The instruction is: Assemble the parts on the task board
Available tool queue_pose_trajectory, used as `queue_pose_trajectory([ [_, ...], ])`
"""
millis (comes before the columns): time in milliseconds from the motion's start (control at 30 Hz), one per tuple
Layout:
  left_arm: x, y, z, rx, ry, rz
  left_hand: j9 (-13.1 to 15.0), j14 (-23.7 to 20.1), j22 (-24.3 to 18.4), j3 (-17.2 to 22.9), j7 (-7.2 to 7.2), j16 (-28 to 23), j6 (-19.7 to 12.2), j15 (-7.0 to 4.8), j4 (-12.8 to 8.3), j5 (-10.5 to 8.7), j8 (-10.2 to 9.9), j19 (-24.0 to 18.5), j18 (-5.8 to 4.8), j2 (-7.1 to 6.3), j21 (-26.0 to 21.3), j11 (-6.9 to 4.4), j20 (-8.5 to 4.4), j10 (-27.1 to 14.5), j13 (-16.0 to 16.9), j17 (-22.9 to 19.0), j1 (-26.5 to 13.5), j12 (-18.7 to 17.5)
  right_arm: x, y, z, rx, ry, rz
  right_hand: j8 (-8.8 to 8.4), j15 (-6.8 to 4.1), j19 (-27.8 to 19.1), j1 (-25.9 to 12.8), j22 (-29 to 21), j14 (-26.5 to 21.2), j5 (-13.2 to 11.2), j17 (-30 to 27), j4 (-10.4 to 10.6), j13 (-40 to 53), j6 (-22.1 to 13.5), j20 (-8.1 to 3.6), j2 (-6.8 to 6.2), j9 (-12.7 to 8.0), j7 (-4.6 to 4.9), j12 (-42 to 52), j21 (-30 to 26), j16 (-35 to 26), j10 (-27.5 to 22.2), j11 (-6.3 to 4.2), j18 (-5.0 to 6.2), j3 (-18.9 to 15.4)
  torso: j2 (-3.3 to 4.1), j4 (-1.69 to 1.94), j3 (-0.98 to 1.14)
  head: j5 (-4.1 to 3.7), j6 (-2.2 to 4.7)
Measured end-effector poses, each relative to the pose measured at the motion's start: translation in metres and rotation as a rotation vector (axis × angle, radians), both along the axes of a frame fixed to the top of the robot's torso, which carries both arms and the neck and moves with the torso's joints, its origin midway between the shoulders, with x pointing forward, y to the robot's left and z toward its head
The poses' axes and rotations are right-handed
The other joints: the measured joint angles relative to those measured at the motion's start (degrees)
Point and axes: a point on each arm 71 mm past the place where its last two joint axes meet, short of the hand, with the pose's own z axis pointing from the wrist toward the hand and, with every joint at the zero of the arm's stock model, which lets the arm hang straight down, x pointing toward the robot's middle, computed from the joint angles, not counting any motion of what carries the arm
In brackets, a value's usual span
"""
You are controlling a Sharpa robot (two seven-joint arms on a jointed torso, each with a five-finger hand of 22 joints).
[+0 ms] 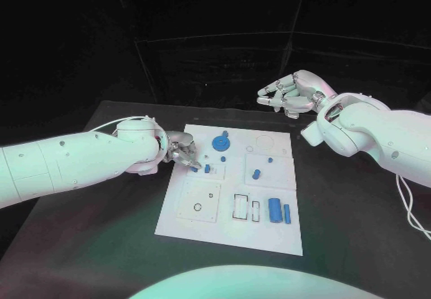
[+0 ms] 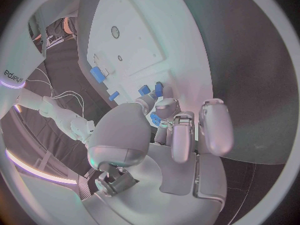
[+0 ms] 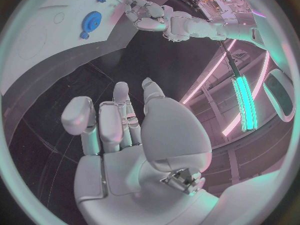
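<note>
The left hand [image 1: 182, 153] is low over the far-left part of the white board [image 1: 202, 230]. Its fingertips [image 2: 164, 106] pinch a small blue part [image 2: 155, 118], right at the board's top. Another small blue part [image 1: 207, 168] sits just past the fingertips. A blue gear [image 1: 221, 144] lies a bit farther off. The right hand [image 1: 289, 93] is up in the air, well away from the board, with its fingers curled in and nothing in them.
</note>
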Motion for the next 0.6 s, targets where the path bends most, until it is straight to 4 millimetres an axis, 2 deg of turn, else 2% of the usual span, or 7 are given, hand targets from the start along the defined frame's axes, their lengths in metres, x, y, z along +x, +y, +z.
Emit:
queue_pose_trajectory([
  [500, 0.0008, -0.0004, -0.0003, 0.000, 0.002, 0.002, 0.1, 0.0, 0.0, 1.3, -0.02, 0.0, 0.2, 0.00, 0.7, -0.05, 0.2, 0.0, 0.00, -0.05, 0.0, 0.13, 0.00, 0.3, 0.0, 0.0, -0.8, 0.0, 0.0000, 0.0001, 0.0000, 0.000, -0.001, 0.001, 0.00, 0.00, 0.0, 0.0, 0.0, 0.0, 0.0, 0.0, 0.0, 0.0, 0.0, 0.00, 0.00, 0.0, 0.00, 0.0, 0.0, 0.0, 0.0, 0.00, 0.00, 0.0, -0.01, 0.00, 0.04, -0.04, -0.06],
  [600, 0.0013, -0.0007, -0.0006, -0.004, 0.003, 0.005, 0.4, 0.0, 0.0, 3.2, -0.31, 0.0, 0.5, 0.00, -1.0, -0.06, 0.3, 0.0, -0.01, -1.14, 0.0, -0.02, 0.00, 0.4, 0.1, 0.0, -2.2, 0.0, 0.0000, 0.0002, -0.0001, 0.001, -0.001, 0.001, 0.00, 0.00, 0.0, 0.0, 0.0, 0.0, 0.0, 0.0, 0.0, -0.1, 0.0, 0.00, 0.00, 0.0, 0.00, 0.0, 0.0, 0.0, 0.0, 0.00, 0.00, 0.0, -0.01, -0.01, 0.04, -0.03, -0.08],
])
